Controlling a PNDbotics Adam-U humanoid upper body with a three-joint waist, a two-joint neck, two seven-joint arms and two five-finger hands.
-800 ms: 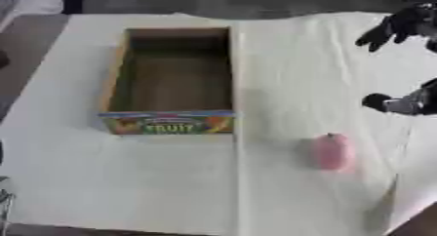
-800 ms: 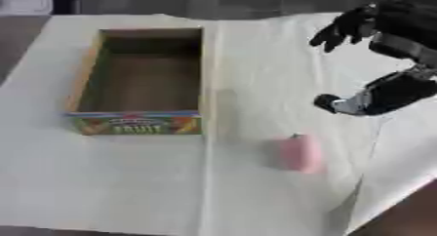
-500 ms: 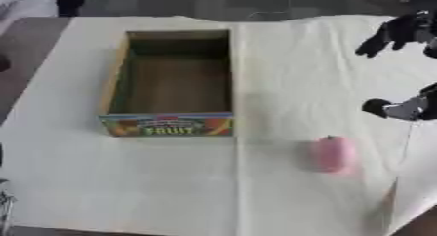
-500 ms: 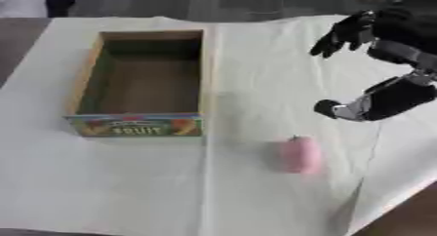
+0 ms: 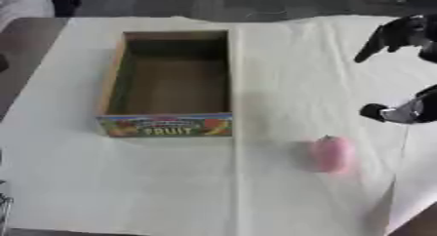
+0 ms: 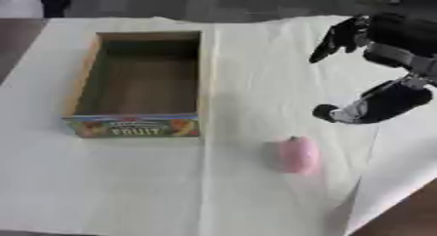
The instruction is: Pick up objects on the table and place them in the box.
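— What did we have in the left eye view?

— We saw the box (image 5: 170, 84) standing open-topped on the left half of the white cloth (image 5: 282, 59), its long side running away from us and its near end wall printed with "FRUIT". Nothing lay inside it that we could make out. The pink object (image 5: 332, 153) — oblong, with a small stub at its far end — lay on the cloth to the right of the box and nearer to us, well apart from it. Only part of the right hand (image 5: 401, 32) showed at the right edge: dark fingers at the upper right and a thumb tip (image 5: 375, 111) lower down, with open space between them. It hung above the cloth, beyond the pink object and apart from it. We could see only a sliver of the left hand, at the lower left edge.

— And the right eye view?

— There we saw more of the right hand (image 6: 388, 35). Its fingers (image 6: 333, 40) reached out toward the left, fairly straight, and the thumb (image 6: 341, 113) pointed left below them — spread apart, holding nothing. The pink object (image 6: 298, 154) lay on the cloth (image 6: 256, 49) just nearer to us than the thumb, not touching it. The box (image 6: 136, 81) stood to the left as before, again with nothing visible in it, and the pink object sat off its near right corner. The left hand did not show here.
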